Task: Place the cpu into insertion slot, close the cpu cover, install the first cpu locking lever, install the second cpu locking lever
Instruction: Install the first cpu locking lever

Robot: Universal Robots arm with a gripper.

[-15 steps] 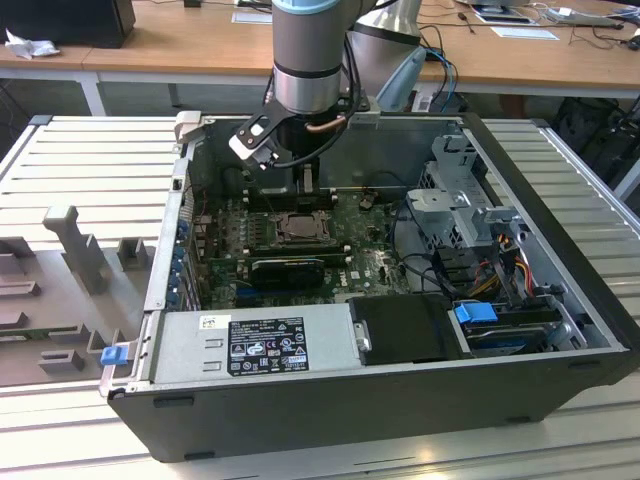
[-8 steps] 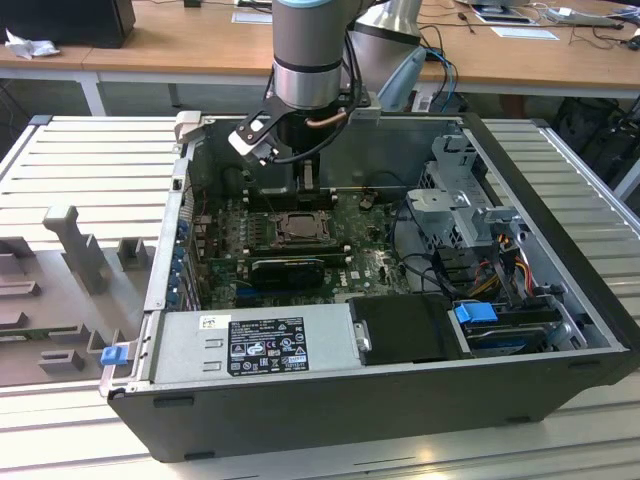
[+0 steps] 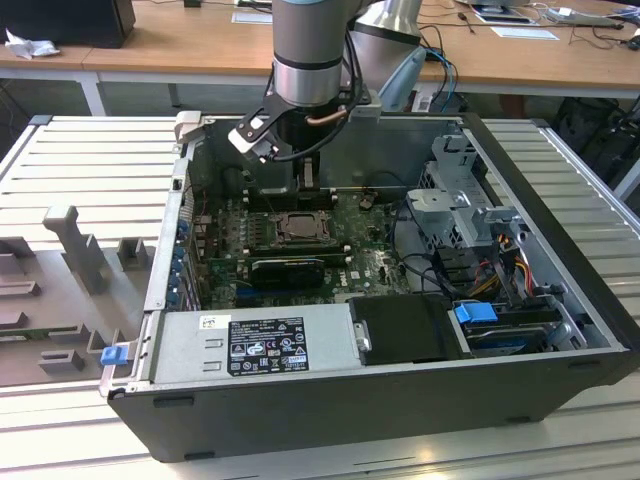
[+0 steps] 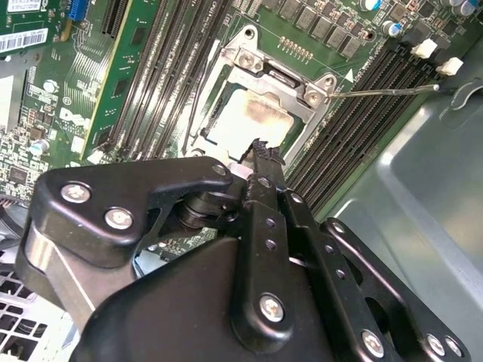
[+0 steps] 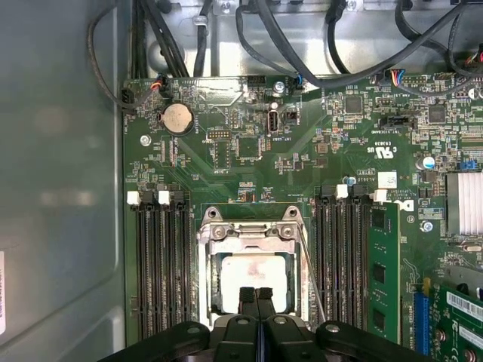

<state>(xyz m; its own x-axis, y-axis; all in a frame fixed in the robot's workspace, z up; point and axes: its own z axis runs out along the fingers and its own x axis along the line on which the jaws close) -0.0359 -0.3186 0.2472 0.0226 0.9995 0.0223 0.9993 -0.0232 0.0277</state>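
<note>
The open computer case (image 3: 400, 405) holds a green circuit board (image 5: 249, 151). Near the board's middle the chip (image 5: 253, 275) lies in its socket (image 3: 297, 229), with the metal cover (image 5: 249, 237) down around it. A thin wire lever (image 4: 385, 91) juts out alongside. The arm reaches straight down; the gripper (image 5: 256, 296) is closed and empty, its tips at the cover's edge.

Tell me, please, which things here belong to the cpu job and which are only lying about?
Job in hand:
- cpu, seated in the socket
- cover, lying over it
- lever, sticking out sideways
- pincer, shut, just above the cpu

Lying about:
- memory slots
- coin cell
- cables
- power supply
</note>
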